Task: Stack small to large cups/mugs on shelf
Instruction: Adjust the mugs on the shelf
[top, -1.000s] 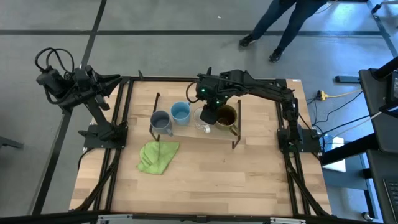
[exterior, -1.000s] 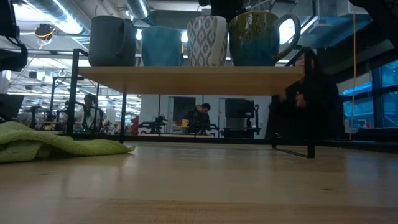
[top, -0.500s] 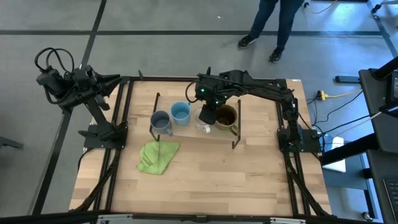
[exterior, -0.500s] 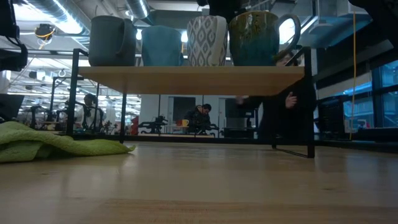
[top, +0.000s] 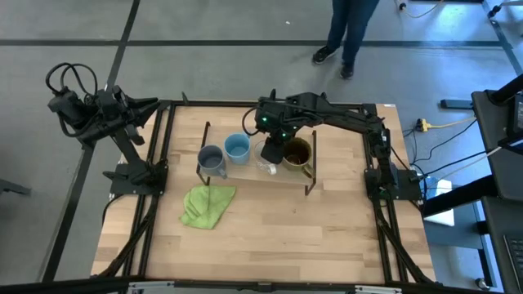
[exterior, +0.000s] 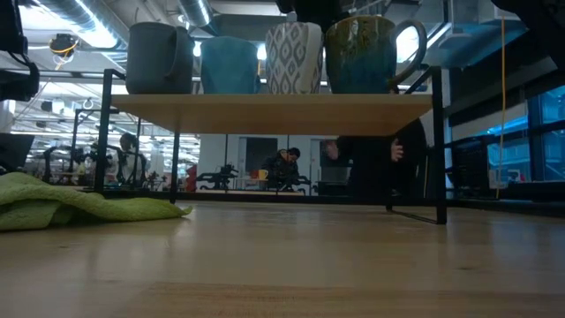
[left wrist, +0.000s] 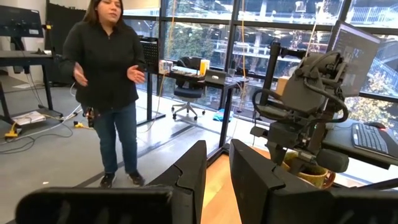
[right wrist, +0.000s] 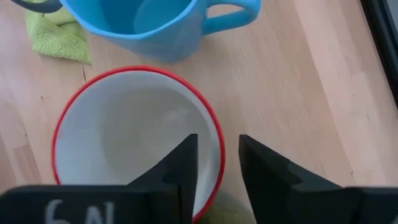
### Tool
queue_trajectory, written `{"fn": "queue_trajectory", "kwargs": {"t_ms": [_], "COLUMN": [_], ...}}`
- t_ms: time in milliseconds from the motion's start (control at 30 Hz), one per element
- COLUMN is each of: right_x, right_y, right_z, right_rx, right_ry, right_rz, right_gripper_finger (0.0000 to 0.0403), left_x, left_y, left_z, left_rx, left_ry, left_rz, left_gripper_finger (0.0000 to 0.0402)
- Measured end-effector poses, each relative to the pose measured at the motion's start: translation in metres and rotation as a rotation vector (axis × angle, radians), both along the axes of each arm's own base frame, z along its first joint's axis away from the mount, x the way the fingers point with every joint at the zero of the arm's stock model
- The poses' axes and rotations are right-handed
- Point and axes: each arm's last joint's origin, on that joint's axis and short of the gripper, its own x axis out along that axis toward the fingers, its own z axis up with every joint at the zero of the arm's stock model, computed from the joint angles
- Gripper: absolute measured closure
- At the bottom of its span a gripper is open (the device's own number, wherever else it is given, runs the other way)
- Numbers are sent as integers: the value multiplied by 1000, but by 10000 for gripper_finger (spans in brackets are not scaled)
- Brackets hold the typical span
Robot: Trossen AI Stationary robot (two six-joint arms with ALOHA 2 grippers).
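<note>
right gripper (right wrist: 214, 165): fingers straddle white mug's (right wrist: 124, 124) rim, slightly parted, grip uncertain | mugs: grey (top: 211, 157), blue (top: 237, 147), white, brown (top: 298, 153) in row on shelf (exterior: 265, 113) | left gripper (left wrist: 217, 171): parted, off table, empty | cloth (top: 207, 204) beside shelf

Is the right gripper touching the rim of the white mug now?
Cannot tell. In the right wrist view the right gripper straddles the white mug's red rim, but contact is not plainly visible.

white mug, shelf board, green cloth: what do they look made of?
White mug: likely glazed ceramic; smooth, slightly shiny inside, red rim.
Shelf board: light wood, matte, faint grain; may be laminate.
Green cloth: soft fabric, crumpled folds; probably microfibre.
</note>
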Motion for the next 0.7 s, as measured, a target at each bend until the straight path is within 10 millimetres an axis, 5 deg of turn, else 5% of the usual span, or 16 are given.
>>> {"fn": "queue_trajectory", "kwargs": {"t_ms": [367,700], "right_x": [-1,-2], "right_y": [-9,-10], "right_z": [0,0], "right_rx": [-7,-11], "right_ry": [2,2], "right_rz": [-16,-8], "right_gripper_finger": [348,365], "left_x": [0,0], "left_y": [0,0], "left_z": [0,0], "left_rx": [1,1], "left_ry": [0,0], "left_rz": [0,0], "left_gripper_finger": [335,335]}}
